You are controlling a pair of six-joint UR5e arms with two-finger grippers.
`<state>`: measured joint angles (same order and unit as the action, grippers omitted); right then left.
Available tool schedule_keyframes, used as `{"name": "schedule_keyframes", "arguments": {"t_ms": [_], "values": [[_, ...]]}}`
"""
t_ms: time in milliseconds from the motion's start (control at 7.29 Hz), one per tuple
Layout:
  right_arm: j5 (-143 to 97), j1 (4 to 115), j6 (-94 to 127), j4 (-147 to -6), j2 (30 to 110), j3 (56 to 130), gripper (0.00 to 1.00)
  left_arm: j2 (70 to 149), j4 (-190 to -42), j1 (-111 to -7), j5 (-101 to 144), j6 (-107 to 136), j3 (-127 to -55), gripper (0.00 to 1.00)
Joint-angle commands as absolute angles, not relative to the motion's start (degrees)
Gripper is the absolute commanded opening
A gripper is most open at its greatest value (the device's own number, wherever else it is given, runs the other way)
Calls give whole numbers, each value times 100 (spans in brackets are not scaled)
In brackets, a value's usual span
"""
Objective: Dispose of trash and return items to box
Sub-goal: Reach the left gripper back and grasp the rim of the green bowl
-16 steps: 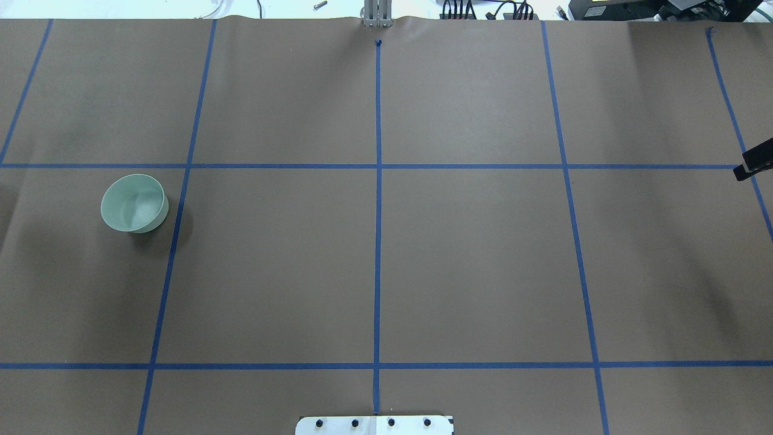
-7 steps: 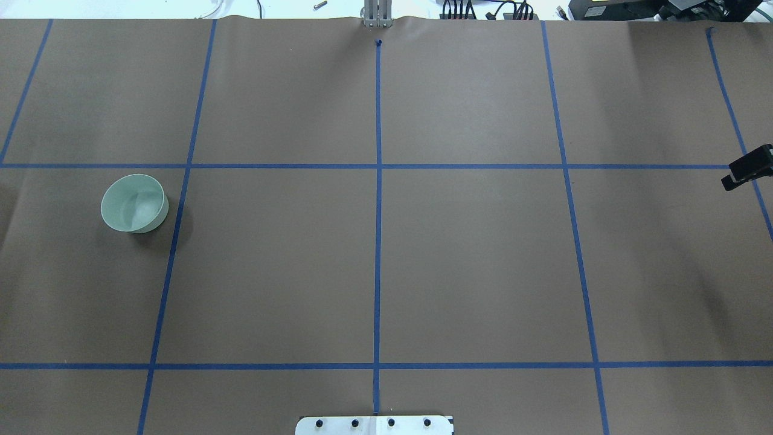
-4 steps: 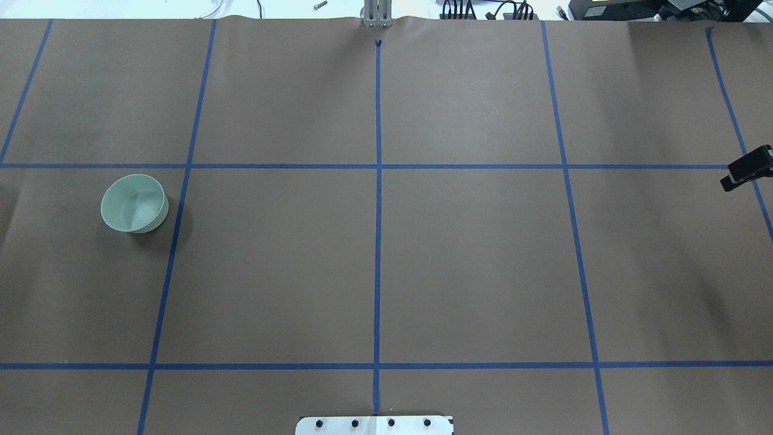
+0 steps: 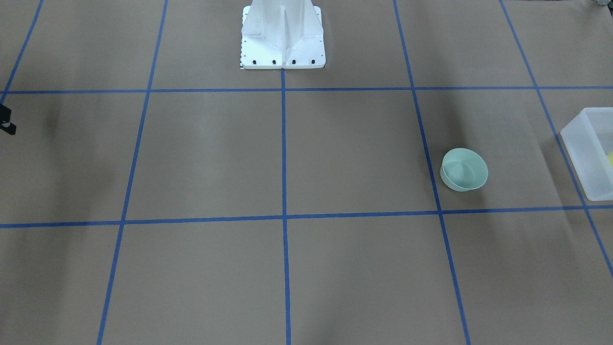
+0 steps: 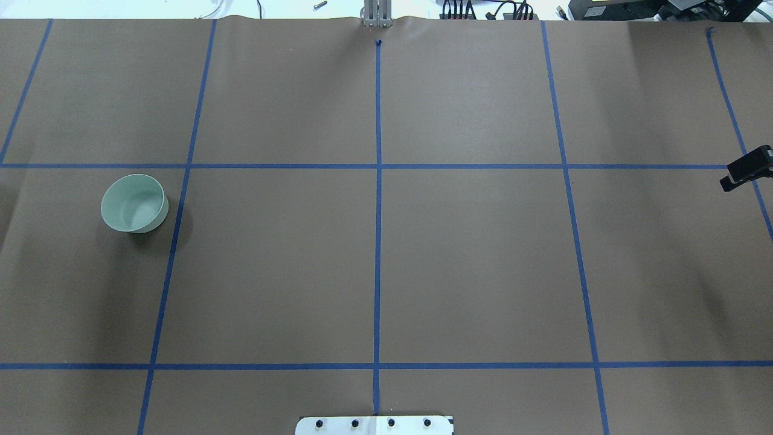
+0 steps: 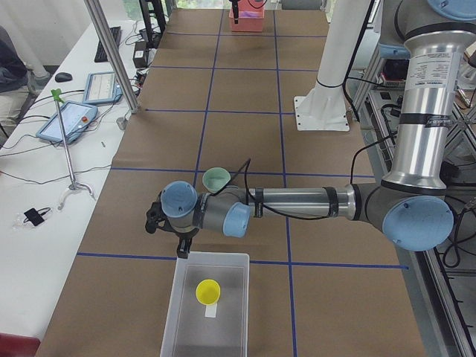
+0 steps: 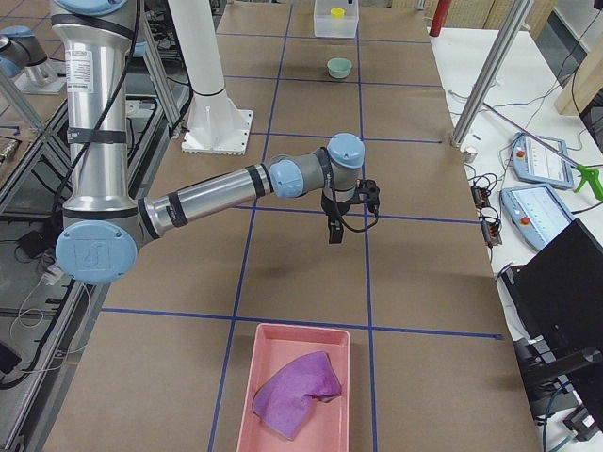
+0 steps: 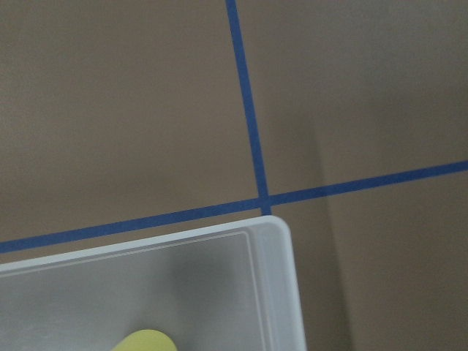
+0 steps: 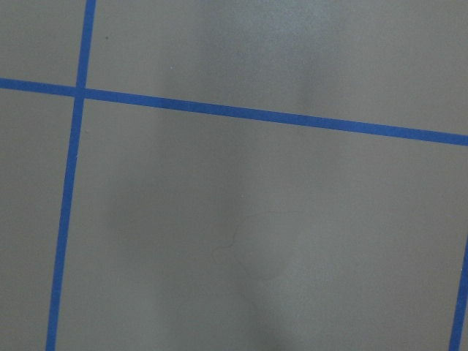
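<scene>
Left gripper hangs near the box, which contains a yellow cup.

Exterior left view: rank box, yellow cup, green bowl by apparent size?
1. box: largest by far.
2-3. yellow cup and green bowl: look about alike. The bowl sits farther from the camera, so I won't rank these two.

brown paper table gridded with blue tape, white bench alongside.

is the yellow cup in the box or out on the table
In: the yellow cup sits inside the box's walls; the green bowl sits outside it.
</scene>
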<state>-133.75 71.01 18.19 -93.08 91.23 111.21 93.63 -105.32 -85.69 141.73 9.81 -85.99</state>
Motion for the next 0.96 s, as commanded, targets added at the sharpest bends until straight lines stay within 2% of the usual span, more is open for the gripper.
{"name": "schedule_keyframes", "arguments": {"t_ms": [0, 275, 549, 686, 824], "values": [[-13377, 7084, 1819, -9308, 9123, 11118, 100, 9352, -11227, -7432, 14116, 2708, -9061, 98], [-13377, 7040, 1819, -9308, 9123, 11127, 100, 9369, -12215, -5826, 12995, 4791, -9333, 97], [-13368, 7014, 1819, -9308, 9123, 11118, 100, 9491, -12234, -5163, 12474, 5288, -9308, 97], [-13359, 6988, 1819, -9308, 9123, 11109, 100, 9510, -12243, -5133, 12446, 5265, -9264, 87], [-13359, 6987, 1819, -9299, 9132, 11118, 100, 9501, -12252, -5133, 12445, 5239, -9229, 68]]}}
